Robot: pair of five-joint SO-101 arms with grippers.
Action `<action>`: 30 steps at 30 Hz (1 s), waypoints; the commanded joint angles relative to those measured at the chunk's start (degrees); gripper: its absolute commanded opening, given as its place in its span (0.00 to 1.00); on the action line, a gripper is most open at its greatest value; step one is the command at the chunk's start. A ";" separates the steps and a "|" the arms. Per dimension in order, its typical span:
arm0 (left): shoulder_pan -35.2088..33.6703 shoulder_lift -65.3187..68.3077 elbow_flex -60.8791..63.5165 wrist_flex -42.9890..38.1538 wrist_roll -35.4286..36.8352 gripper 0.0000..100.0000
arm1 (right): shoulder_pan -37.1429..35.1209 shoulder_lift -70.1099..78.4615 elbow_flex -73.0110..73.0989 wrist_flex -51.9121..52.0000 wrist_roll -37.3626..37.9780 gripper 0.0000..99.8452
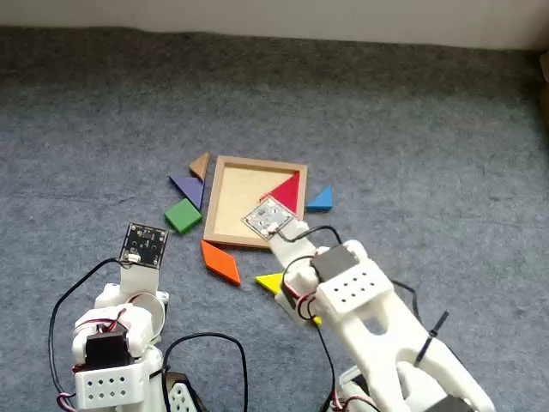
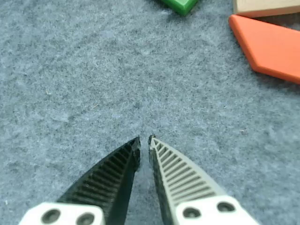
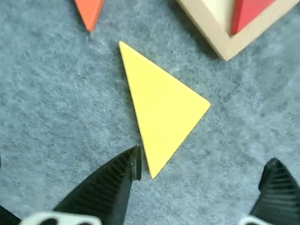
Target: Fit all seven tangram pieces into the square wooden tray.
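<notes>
The square wooden tray lies mid-table with a red triangle in its right part. Around it lie a tan triangle, a purple piece, a green square, an orange parallelogram, a blue triangle and a yellow triangle. My right gripper hangs open just above the yellow triangle, whose near tip lies beside one finger. My left gripper is shut over bare carpet, with nothing in it, short of the orange parallelogram and green square.
Grey carpet covers the whole table. The right arm reaches in from the lower right over the tray's near edge. The left arm stands at the lower left. A tray corner and the red triangle lie past the yellow triangle.
</notes>
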 commanded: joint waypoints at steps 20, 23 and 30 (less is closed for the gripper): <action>0.40 -1.54 1.10 0.35 0.35 0.06 | -6.99 24.75 -11.56 -8.57 -5.01 0.38; 0.40 -1.54 1.10 0.35 0.35 0.06 | -6.99 24.75 -11.56 -8.57 -4.92 0.38; 0.40 -1.54 1.10 0.35 0.35 0.06 | -6.99 24.84 -11.38 -11.30 -1.23 0.38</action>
